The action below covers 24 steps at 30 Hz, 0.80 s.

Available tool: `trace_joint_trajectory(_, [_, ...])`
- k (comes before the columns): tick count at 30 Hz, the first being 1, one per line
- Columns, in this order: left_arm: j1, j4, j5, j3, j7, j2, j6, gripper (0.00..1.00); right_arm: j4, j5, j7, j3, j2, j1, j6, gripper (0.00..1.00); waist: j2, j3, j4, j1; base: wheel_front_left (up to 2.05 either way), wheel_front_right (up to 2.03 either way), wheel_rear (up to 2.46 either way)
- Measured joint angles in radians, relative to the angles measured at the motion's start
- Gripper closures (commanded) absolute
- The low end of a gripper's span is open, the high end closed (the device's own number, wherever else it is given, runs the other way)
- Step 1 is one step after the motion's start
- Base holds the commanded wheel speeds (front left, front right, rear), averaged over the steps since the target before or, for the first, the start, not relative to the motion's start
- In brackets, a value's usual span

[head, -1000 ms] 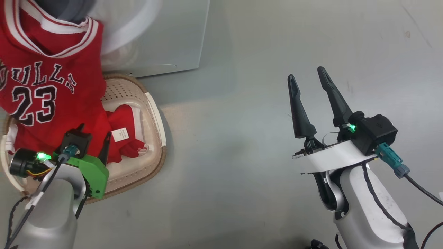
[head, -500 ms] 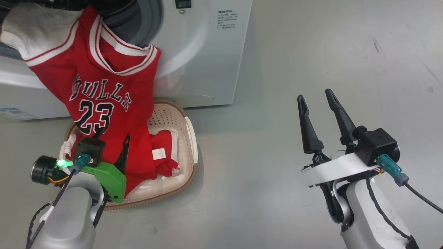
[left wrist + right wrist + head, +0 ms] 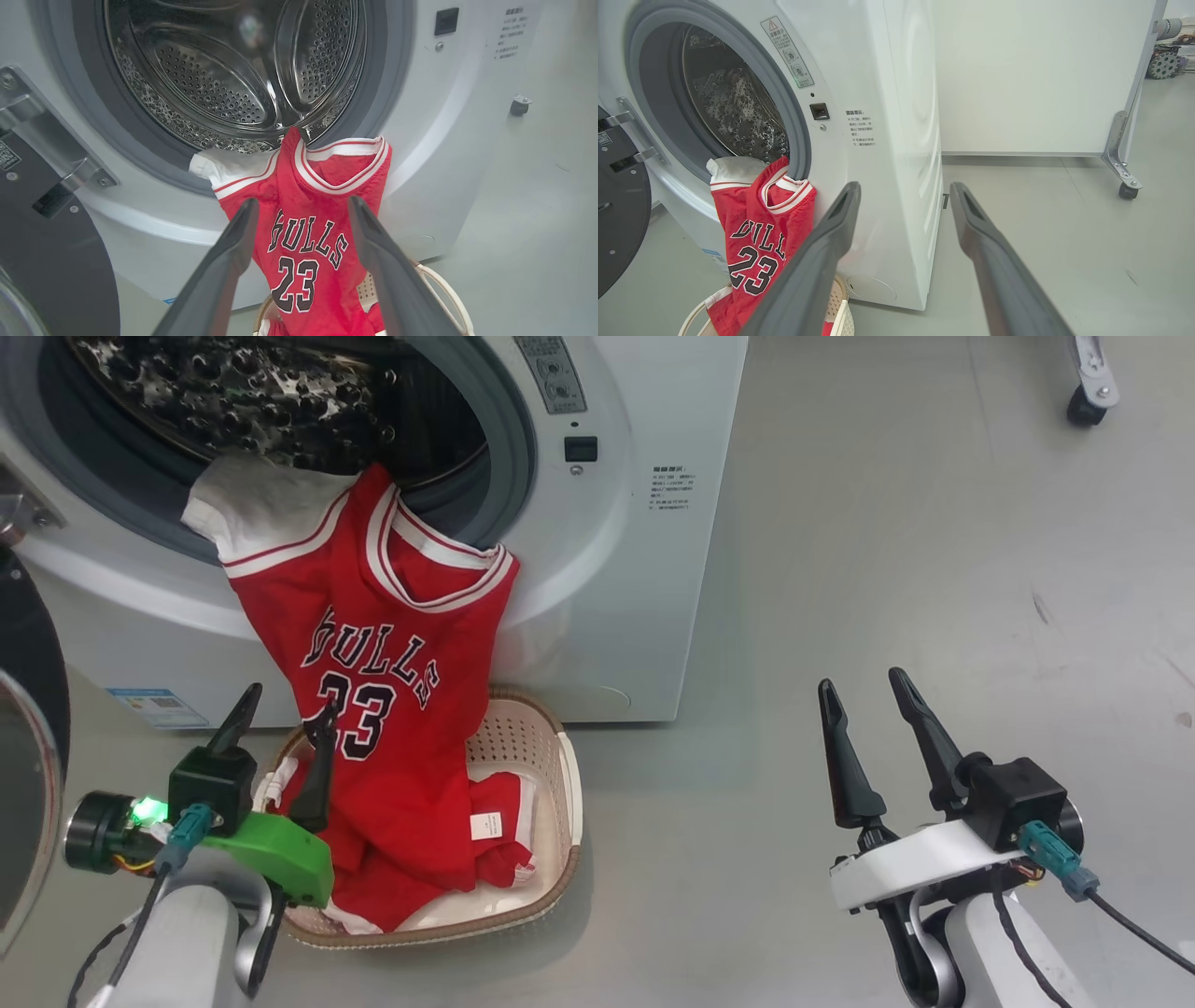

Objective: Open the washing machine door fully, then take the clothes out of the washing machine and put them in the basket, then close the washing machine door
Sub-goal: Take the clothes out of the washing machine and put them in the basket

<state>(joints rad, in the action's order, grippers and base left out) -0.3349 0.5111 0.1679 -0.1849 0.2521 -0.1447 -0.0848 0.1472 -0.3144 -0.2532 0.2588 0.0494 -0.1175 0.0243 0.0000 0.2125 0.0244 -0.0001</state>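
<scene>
- The washing machine (image 3: pixel 635 569) has its door (image 3: pixel 33 653) open.
- A red jersey (image 3: pixel 392 709) hangs from the drum (image 3: pixel 233 392) into the basket (image 3: pixel 569 803). It says "BULLS" and "23".
- More red clothes (image 3: pixel 499 793) with a white label (image 3: pixel 486 825) lie in the basket.
- The black writing (image 3: pixel 670 490) on the machine is too small to read.
- The left claw (image 3: pixel 288 705) is open and empty, near the jersey.
- The right claw (image 3: pixel 862 681) is open and empty too.

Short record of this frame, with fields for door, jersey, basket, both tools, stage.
door: washing machine door open, at left
jersey: red jersey hangs from drum mouth into basket
basket: holds another red garment
left tool: open, near jersey, gripping nothing
right tool: open, over floor
stage: unloading unfinished, door not closed
</scene>
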Motion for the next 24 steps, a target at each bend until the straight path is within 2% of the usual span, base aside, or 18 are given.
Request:
trace_joint_trajectory(11, [0.139,-0.16,0.019,0.05,0.0,0.007,0.009,0.0,-0.022,-0.011,0.0,-0.007,0.0,0.031,0.001,0.0,0.0,-0.057,0.016,0.0,0.0,0.0,0.0])
trace_joint_trajectory(24, [0.21,-0.235,0.023,0.068,0.0,0.025,0.008,0.0,-0.034,-0.011,0.0,-0.008,-0.001,0.046,0.01,0.0,0.0,-0.064,0.012,0.0,0.0,0.0,0.0])
